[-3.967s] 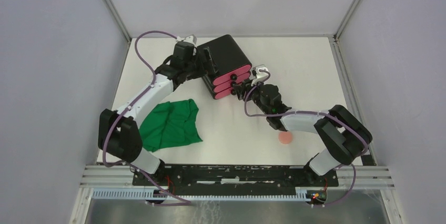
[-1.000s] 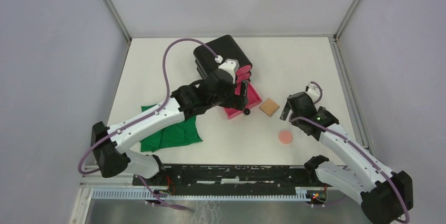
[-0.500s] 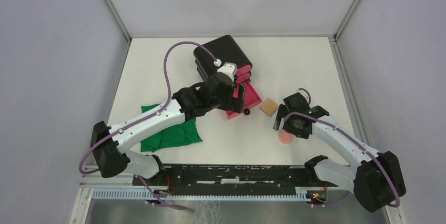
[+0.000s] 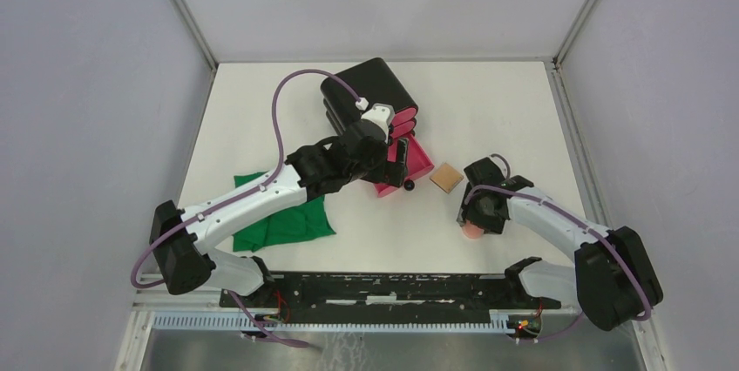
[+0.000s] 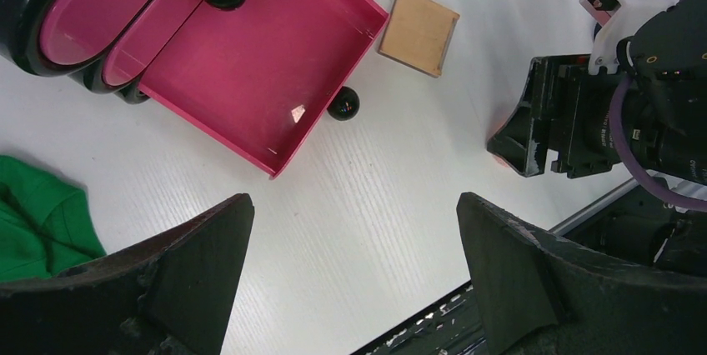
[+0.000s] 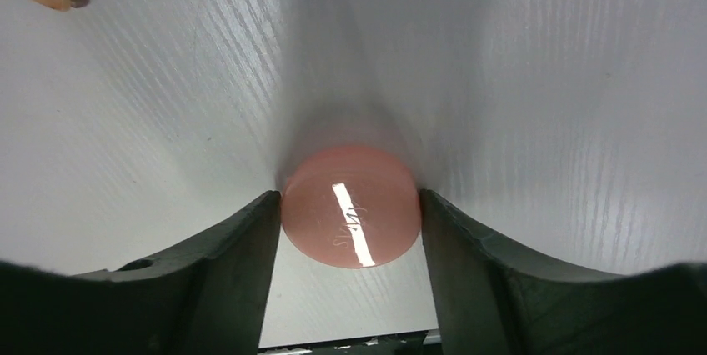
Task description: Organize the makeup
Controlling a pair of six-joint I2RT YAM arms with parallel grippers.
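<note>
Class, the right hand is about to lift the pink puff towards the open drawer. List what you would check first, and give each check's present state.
1. Pink puff centred in the right hand: ok.
2. Both fingers against the puff's sides: ok. Whether the grip is firm: cannot tell.
3. Open pink drawer has bare floor for the puff: ok.
4. Left hand open, holding nothing: ok.
5. Way to the drawer free: probably not ok, since the left hand hangs close over it.
6. Tan pad lies apart from the puff, beside the drawer: ok.
</note>
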